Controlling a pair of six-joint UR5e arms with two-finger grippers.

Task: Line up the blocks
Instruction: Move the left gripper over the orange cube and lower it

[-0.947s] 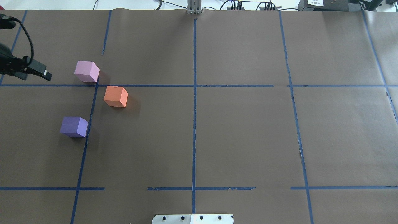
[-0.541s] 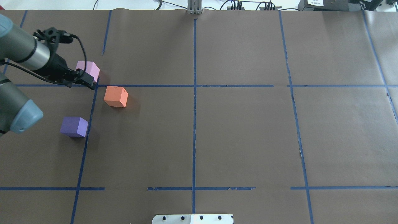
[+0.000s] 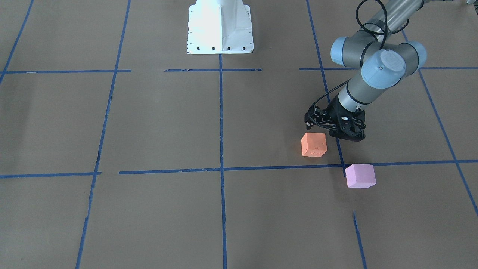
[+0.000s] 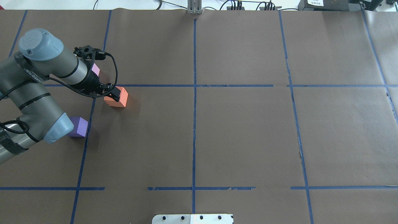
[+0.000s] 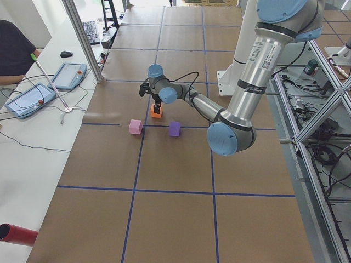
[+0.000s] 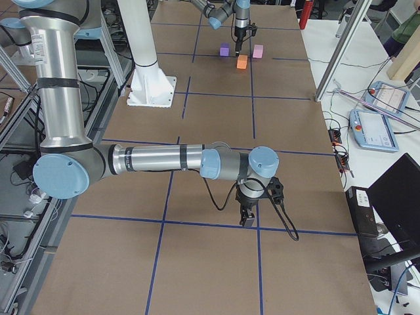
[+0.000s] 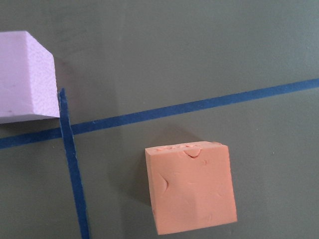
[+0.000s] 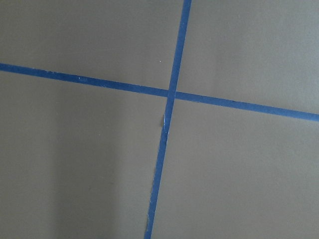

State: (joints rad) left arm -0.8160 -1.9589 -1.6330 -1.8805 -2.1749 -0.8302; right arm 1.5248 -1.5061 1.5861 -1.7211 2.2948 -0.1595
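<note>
Since half a second ago the left arm has swung from the pink block across to the orange block.

Front-facing view: the left gripper hangs just beside the orange block; the pink one sits apart, past the tape line.

Overhead: the gripper's tip overlaps the orange block, and the purple block peeks from under the elbow. Whether the jaws are spread or closed, I cannot tell.

Left side view: the three blocks make a loose triangle, not a line.

Right side view: the right gripper hangs low, well apart from the blocks; jaw state unclear.

Left wrist view: the orange top shows dents. It looks like light, soft foam, so pinch two opposite flat faces gently.
</note>
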